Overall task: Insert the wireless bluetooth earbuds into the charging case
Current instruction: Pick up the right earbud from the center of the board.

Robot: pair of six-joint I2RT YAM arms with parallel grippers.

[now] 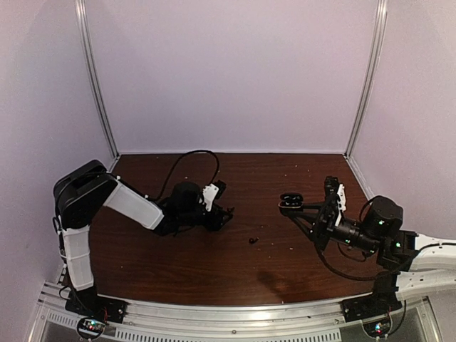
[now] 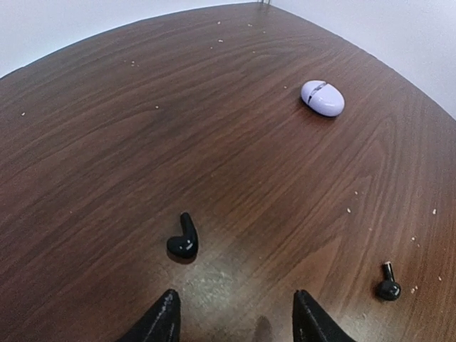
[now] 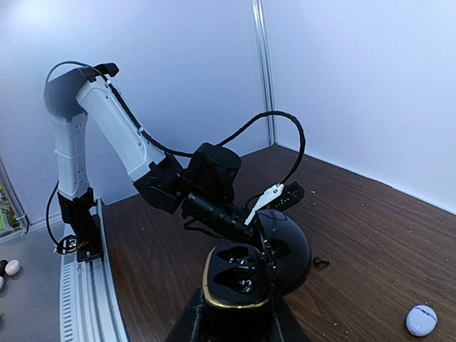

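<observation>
The right gripper (image 3: 239,322) is clamping the open black charging case (image 3: 239,274) at right. The left gripper (image 2: 235,320) is gaping empty just short of a black earbud (image 2: 184,241) on the table (image 2: 107,142); an off-centre pinch could flick it away.

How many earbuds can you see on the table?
2. One black earbud lies just ahead of the left tool; the other earbud lies farther aside. More may hide inside the open case.
</observation>
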